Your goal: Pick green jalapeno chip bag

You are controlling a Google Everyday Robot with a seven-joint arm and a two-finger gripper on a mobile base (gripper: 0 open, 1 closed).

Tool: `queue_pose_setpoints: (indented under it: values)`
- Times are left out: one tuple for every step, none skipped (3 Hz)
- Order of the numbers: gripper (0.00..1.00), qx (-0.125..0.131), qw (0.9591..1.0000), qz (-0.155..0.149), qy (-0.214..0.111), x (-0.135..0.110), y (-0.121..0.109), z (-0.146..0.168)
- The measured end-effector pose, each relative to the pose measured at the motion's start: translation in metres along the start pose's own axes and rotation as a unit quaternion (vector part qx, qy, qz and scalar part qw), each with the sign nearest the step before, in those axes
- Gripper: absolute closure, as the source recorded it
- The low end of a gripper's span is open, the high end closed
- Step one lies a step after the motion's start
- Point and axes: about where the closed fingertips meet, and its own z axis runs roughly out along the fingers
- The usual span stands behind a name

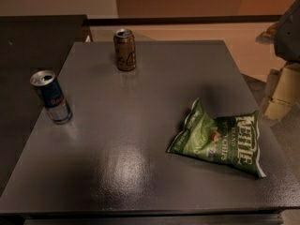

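One pincer (288,29) shows as a dark grey, rounded bulk with pale tan fingers below it, cut off at the picture's right side, out beyond the far right corner of the bench (140,121). It stands fully open.

One green jalapeno chip bag (218,139) is the thing nearest to it, yet well apart from it. The bag lies flat on the bench close to the right edge, toward the front right corner. It is made of crinkled, glossy green film with white seams along its ends, white "KETTLE" lettering and a small red mark. It is roughly four-sided, and one corner rises to a peak pointing toward the far edge.

The single bench has a dark grey, squarish top, smooth with a faint pebbled sheen, and a pale patch of glare near the middle of the front edge.

Two metal cans stand upright, both cylinders with silver tops. The brown can (124,49) is by the far edge, left of its middle. The slimmer blue and silver can (51,97) stands by the left edge.
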Motion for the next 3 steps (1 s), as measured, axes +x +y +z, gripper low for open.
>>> queue_pose_setpoints:
  values:
    - [0.0,0.0,1.0,0.0,0.0,0.0,0.0,0.0]
    - [0.0,-0.011,0.9999,-0.007,0.004,0.002,0.006,0.006]
    - [0.0,-0.032,0.9994,-0.011,0.01,0.014,0.026,0.023]
